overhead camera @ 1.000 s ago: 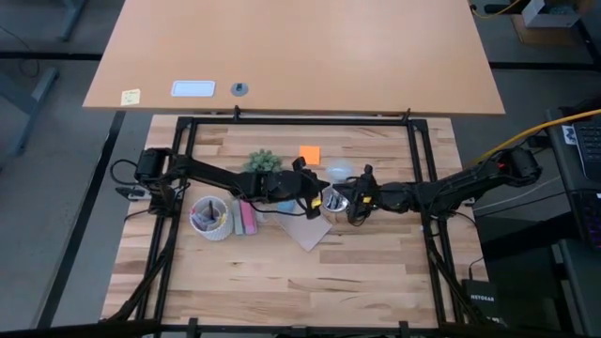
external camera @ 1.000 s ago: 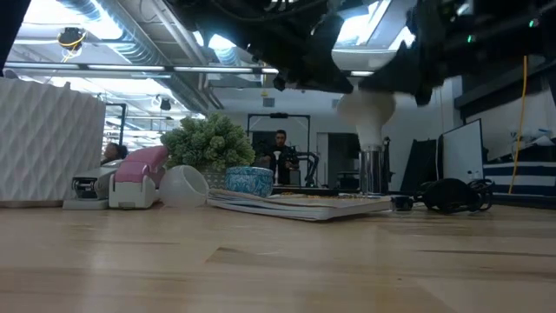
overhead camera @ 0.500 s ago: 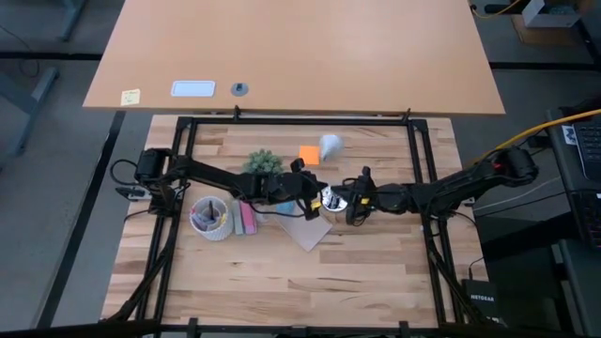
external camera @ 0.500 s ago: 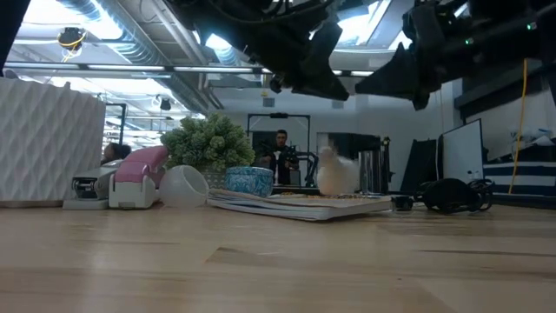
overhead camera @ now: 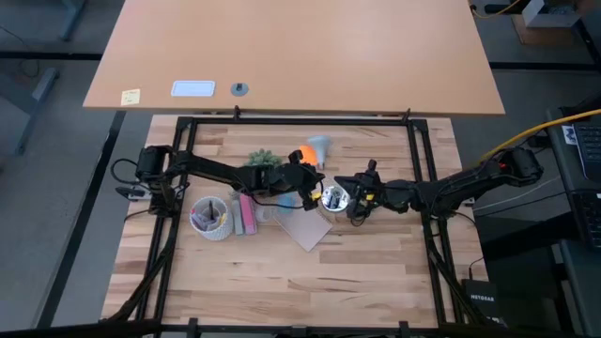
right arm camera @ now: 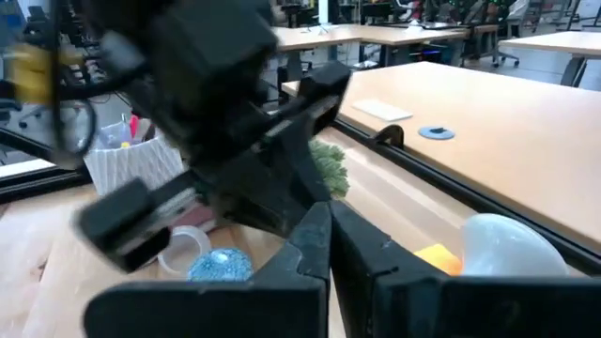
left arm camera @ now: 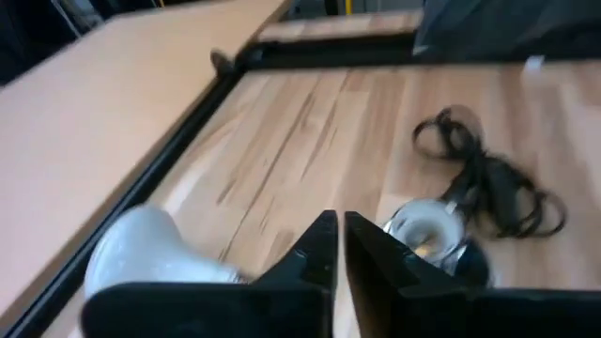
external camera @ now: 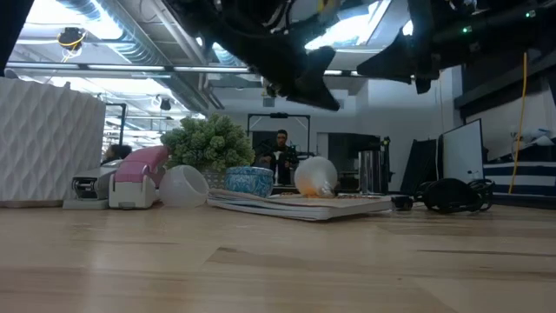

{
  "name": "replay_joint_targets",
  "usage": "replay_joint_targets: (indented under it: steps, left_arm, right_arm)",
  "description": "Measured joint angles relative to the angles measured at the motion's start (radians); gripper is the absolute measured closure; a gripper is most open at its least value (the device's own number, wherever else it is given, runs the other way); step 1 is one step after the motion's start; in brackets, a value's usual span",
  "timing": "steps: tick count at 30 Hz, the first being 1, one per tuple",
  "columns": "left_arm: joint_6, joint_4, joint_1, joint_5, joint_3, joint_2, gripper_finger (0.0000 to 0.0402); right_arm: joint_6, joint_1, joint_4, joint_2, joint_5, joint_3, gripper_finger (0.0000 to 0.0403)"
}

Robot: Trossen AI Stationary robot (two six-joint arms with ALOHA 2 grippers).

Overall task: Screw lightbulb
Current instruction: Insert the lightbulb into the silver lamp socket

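Readable writing: "NETGEAR" on the black box. Frosted white lightbulb lies loose on the table's far side near the orange note. Left gripper and right gripper apart, holding nothing.

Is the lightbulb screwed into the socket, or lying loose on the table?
Loose. The lightbulb lies tipped over by the orange note, apart from the socket; neither arm holds it.

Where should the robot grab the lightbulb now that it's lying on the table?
Probably around the wide frosted globe of the lightbulb, coming straight down from above. It lies on its side near the far edge of the table, beside the orange note, so its top is open. That leaves the narrow screw end free for the socket.
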Motion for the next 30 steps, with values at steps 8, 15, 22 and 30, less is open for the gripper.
replay_joint_targets:
  steps: [8, 15, 22, 30]
  left_arm:
    - [-0.228, -0.099, 0.088, 0.007, 0.0, 0.0, 0.0295]
    - [-0.554, -0.095, 0.193, 0.042, 0.0, 0.0, 0.0273]
    - [-0.579, -0.046, 0.243, 0.113, 0.001, 0.049, 0.0272]
    - [-0.7, 0.091, 0.243, 0.175, 0.0, 0.199, 0.0272]
  right_arm:
    - [-0.018, -0.008, -0.02, 0.0, 0.102, 0.0, 0.0315]
    - [0.07, -0.176, -0.102, 0.0, 0.039, 0.001, 0.0278]
    - [0.193, -0.376, -0.21, 0.0, -0.21, 0.001, 0.0276]
    - [0.196, -0.519, -0.314, 0.001, -0.336, 0.002, 0.0276]
